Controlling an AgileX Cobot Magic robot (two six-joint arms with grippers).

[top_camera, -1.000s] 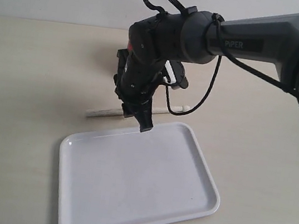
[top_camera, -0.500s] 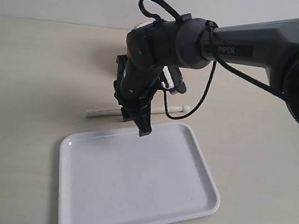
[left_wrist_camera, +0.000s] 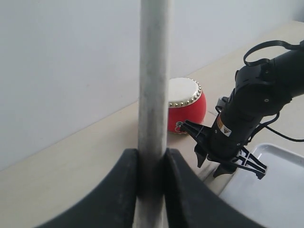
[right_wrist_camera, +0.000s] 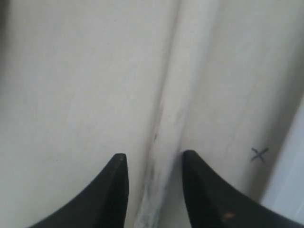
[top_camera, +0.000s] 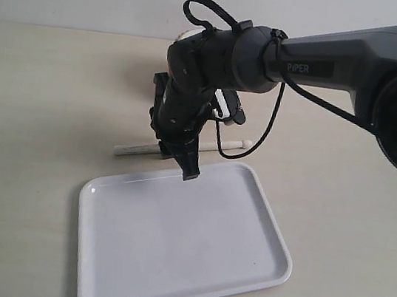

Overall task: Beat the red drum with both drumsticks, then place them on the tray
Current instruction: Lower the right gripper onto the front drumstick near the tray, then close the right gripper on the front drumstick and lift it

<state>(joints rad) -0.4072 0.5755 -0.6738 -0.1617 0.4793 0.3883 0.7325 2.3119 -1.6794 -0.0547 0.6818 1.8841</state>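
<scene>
Your left gripper (left_wrist_camera: 152,190) clenches one drumstick (left_wrist_camera: 153,71) upright, seemingly ready for beating. Your right gripper (right_wrist_camera: 154,190) straddles the other drumstick (right_wrist_camera: 185,71), which lies on the desk (top_camera: 42,95) (jaws not yet closed), probably to grasp it.

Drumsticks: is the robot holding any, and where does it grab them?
The left gripper clamps one drumstick by its shaft. The right gripper only straddles the other drumstick on the table, jaws open.

My right arm (top_camera: 346,62) bears the word "PIPER"; a small pen-drawn X mark (right_wrist_camera: 259,154) sits on the desk (right_wrist_camera: 71,95).
</scene>
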